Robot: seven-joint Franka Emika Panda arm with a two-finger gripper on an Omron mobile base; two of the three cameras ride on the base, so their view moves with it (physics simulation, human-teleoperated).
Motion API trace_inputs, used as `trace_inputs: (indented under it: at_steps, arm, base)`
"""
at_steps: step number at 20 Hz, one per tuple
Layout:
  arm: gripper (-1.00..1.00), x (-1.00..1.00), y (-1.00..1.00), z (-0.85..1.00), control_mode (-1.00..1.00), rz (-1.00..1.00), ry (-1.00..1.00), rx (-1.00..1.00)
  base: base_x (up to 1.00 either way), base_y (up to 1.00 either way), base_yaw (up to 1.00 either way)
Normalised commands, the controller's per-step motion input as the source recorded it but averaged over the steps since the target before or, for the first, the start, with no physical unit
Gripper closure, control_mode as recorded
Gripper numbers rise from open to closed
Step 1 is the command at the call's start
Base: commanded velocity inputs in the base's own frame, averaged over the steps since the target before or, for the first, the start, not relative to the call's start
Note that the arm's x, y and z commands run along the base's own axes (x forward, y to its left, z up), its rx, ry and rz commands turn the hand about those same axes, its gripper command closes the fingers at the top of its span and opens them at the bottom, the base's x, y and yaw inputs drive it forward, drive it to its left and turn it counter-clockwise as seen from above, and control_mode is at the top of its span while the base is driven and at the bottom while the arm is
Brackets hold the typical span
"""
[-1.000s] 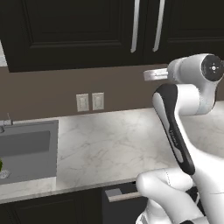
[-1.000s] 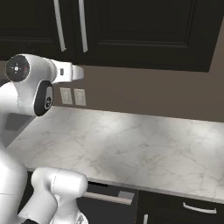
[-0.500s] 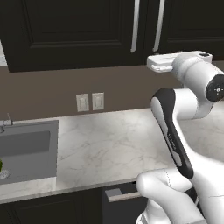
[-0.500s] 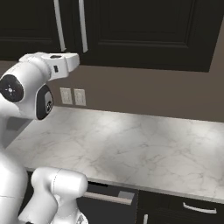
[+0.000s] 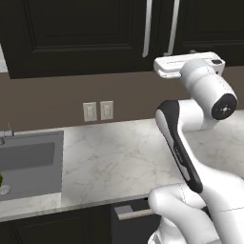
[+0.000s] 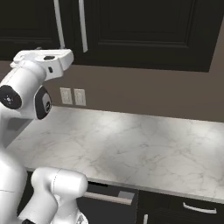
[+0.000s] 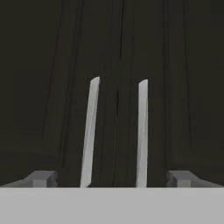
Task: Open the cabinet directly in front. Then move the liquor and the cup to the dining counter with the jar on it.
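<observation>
The two-finger gripper [image 7: 112, 178] stands wide and holds nothing; its grey fingertips [image 7: 41, 178] sit at the view's lower corners. Beyond them the near-black wall cabinet [image 5: 86, 33] with two panelled doors is shut, its long silver bar handles [image 7: 89, 131] framed between the tips, not yet touched. Below lies the veined marble worktop [image 6: 131, 148]. Risk: with both bars between the jaws, closing could catch both, or slip off.

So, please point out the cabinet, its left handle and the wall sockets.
cabinet [image 5: 71, 33], left base view, on the left door's panel.
left handle [image 7: 89, 135], hand view, middle of the bar.
wall sockets [image 5: 98, 110], left base view, between the two plates.
</observation>
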Motion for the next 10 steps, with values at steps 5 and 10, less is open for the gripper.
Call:
trace_inputs:
  at_steps: [5,10]
  arm:
    - [-1.00,0.00,0.38,0.26,-1.00,0.00,-0.07,0.00]
    - [-1.00,0.07,0.18,0.22,-1.00,0.00,0.00,0.00]
  base:
    - [0.00,0.00,0.00]
    - [0.00,0.00,0.00]
